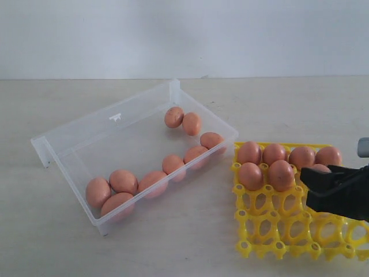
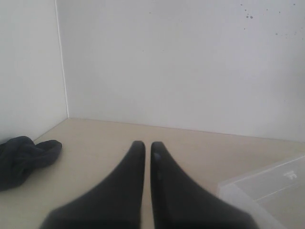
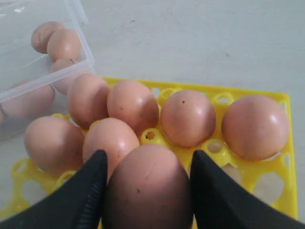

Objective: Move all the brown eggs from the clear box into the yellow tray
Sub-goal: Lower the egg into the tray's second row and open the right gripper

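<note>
The clear box (image 1: 75, 151) lies left of centre on the table with several brown eggs (image 1: 123, 181) along its near and right sides. To its right sits the yellow tray (image 1: 271, 231); its two far rows hold several eggs (image 1: 274, 154). My right gripper (image 1: 305, 186) hangs over the tray's second row, shut on a brown egg (image 3: 150, 191) that fills the space between its fingers (image 3: 86, 191). Little of that egg (image 1: 320, 168) shows in the exterior view. My left gripper (image 2: 147, 144) is shut on nothing, above bare table, outside the exterior view.
A dark crumpled cloth (image 2: 24, 160) lies on the table by the wall corner in the left wrist view, and a corner of the clear box (image 2: 267, 183) shows there too. The near rows of tray cups (image 1: 259, 202) stand empty. A white wall backs the table.
</note>
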Available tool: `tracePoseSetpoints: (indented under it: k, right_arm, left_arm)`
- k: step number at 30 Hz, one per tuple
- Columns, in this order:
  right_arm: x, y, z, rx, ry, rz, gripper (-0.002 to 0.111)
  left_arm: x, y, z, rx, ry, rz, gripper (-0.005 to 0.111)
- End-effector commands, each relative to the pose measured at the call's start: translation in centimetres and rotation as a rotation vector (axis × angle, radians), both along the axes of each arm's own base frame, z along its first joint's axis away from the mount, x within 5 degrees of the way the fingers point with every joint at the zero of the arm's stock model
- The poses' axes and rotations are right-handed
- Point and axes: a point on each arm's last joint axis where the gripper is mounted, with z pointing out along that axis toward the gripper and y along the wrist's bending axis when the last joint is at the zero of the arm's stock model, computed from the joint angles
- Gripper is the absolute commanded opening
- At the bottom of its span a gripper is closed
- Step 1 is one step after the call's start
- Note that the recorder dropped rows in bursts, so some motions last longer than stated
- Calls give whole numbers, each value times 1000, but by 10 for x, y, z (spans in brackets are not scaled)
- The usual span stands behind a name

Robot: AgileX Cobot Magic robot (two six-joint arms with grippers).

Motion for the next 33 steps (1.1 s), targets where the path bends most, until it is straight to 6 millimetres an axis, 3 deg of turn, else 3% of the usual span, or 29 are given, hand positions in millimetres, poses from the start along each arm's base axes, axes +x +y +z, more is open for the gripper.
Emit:
tracePoseSetpoints:
  k: [1, 9, 33]
  right_arm:
    - [6, -1, -8, -15, 4, 10, 0]
    - [24, -3, -7, -35, -25, 17, 0]
    - [21, -3, -11, -28, 33, 25, 0]
  left_arm:
    - [-1, 0, 2, 6, -14, 0, 4]
    - [-1, 0, 2, 6, -14, 0, 4]
    - [-1, 0, 2, 6, -14, 0, 4]
